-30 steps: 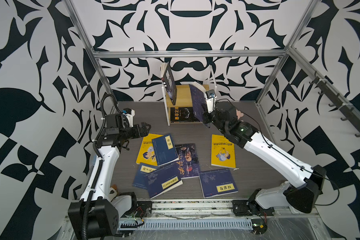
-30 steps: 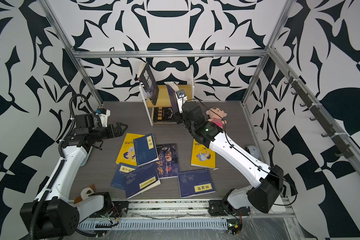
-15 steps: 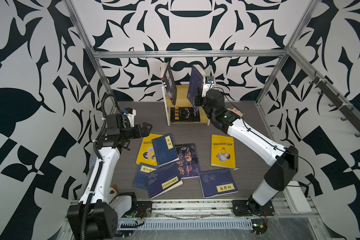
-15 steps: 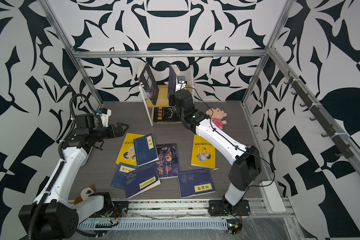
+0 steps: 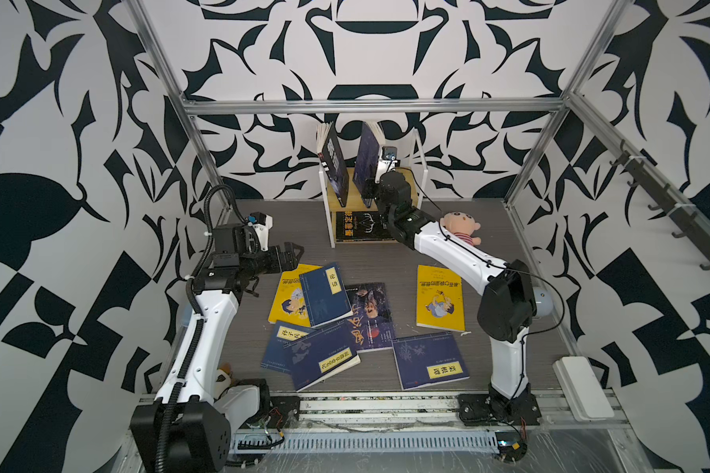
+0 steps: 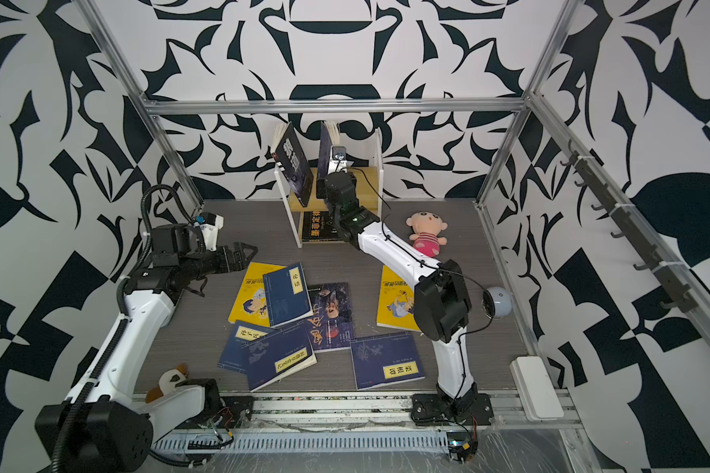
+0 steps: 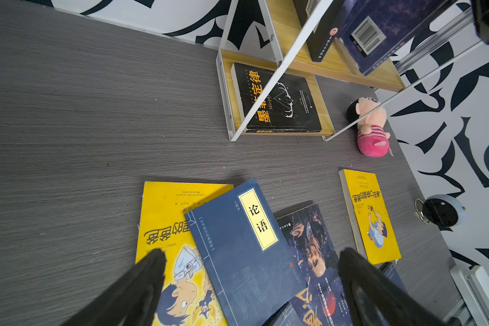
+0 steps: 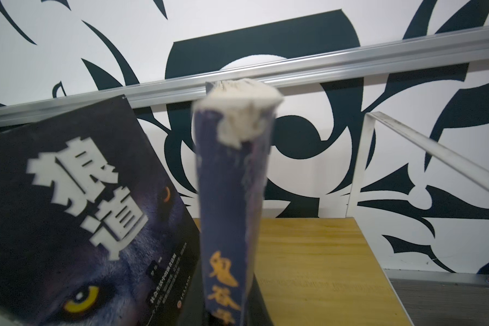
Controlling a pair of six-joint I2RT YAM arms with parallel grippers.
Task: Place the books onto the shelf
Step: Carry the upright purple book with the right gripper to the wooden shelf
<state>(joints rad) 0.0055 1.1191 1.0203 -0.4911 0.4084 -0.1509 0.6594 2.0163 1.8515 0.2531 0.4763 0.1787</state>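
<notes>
Since a second ago the blue book has gone from tilted in front of the shelf to nearly upright on its top board, upper middle in both top views. The right elbow has moved inward from the right of the frame. The right fingers are pinching the book's lower edge. In the right wrist view the spine faces the camera, navy with gold characters, and the pages are frayed at the top. The wolf book leans left just beside it on the same board, and the black book lies flat on the lower board. The left fingers are spread wide and unmoved, above the counter at mid left. The seven loose books lie flat at centre, unchanged: navy, yellow and one dark, mostly overlapping. The doll sits right of the shelf.
</notes>
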